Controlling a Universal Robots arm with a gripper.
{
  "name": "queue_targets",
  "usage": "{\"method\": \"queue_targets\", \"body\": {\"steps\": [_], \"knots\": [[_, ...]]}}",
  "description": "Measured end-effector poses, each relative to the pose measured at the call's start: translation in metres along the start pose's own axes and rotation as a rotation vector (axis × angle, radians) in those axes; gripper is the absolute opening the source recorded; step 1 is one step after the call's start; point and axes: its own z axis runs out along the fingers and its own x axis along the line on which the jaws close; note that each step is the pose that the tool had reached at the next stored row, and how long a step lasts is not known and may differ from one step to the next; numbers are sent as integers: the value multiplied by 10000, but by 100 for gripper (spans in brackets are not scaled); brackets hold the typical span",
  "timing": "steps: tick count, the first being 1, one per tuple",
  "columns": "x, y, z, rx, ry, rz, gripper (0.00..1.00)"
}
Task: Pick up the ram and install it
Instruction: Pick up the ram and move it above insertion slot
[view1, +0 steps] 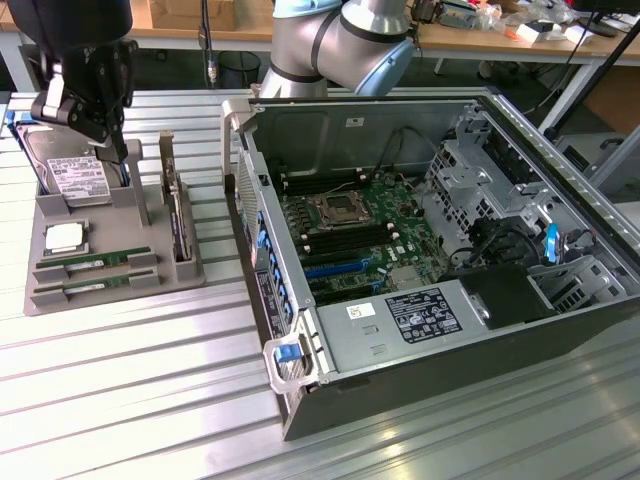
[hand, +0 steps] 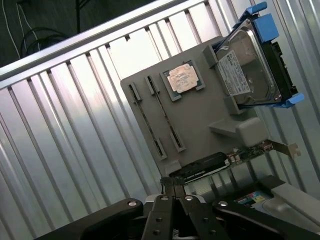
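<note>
Two ram sticks (view1: 95, 258) lie in slots of a grey holder tray (view1: 60, 295) at the exterior view's left. They are thin green boards, seen edge-on as the ram (hand: 145, 119) in the wrist view. My gripper (view1: 118, 140) hangs above the far end of that tray, near the hard drive (view1: 75, 175). Its fingers (hand: 173, 189) are pressed together with nothing between them. The open computer case (view1: 400, 230) sits at the exterior view's right, its motherboard (view1: 350, 225) showing dark memory slots beside the CPU socket (view1: 335, 210).
The tray also carries a loose CPU (hand: 181, 79), a hard drive (hand: 250, 65) in a blue carrier and an upright expansion card (view1: 178, 215). Everything rests on a ribbed aluminium table (view1: 130, 400). The arm's grey joint (view1: 340, 45) rises behind the case.
</note>
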Motion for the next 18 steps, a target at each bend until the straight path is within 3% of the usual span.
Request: {"method": "queue_targets", "body": {"steps": [18], "knots": [[0,0,3,-10,33,-1285,10]]}}
